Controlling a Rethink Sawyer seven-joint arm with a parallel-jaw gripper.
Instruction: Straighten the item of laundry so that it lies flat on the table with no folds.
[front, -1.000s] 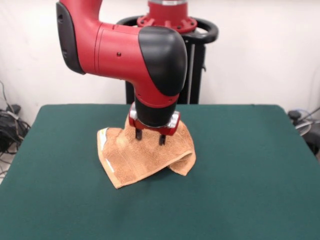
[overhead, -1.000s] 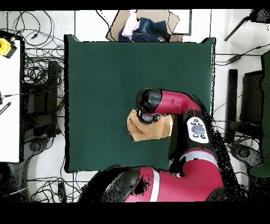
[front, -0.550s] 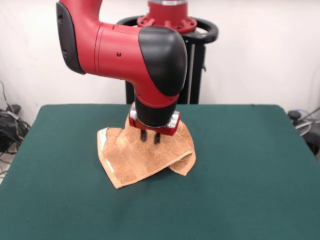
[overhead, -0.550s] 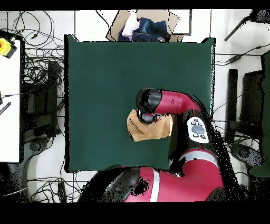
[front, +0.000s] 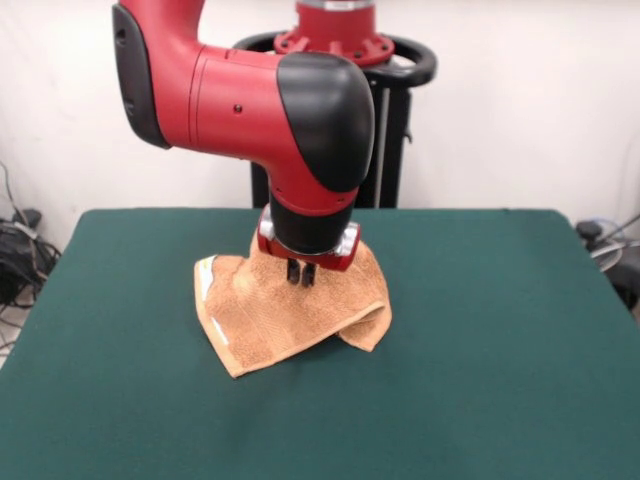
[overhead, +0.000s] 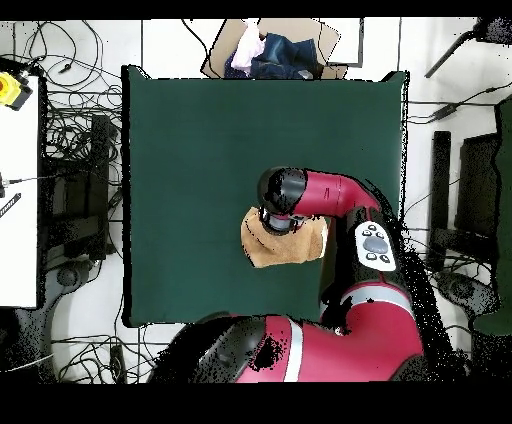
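On the green table (front: 500, 330), a little toward the robot's side of its middle, an orange-tan towel (front: 270, 320) is lying in a rumpled heap rather than flat. Its right-hand corner in the front view is curling over on itself into a thick fold (front: 368, 325), while its near corner is pointing toward the camera and resting on the felt. A pale band with a small white tag (front: 205, 275) is showing along the towel's left edge in that view. Directly over the cloth, the red and black arm (front: 260, 100) is reaching down, and the gripper (front: 301, 273) is sitting right at the towel's raised upper part, its two dark fingers (front: 294, 271) drawn close together and seemingly pinching a bit of the fabric between them. From overhead, the towel (overhead: 285, 250) is showing partly under the arm's wrist (overhead: 283, 190), with green surface lying bare on every side of it.
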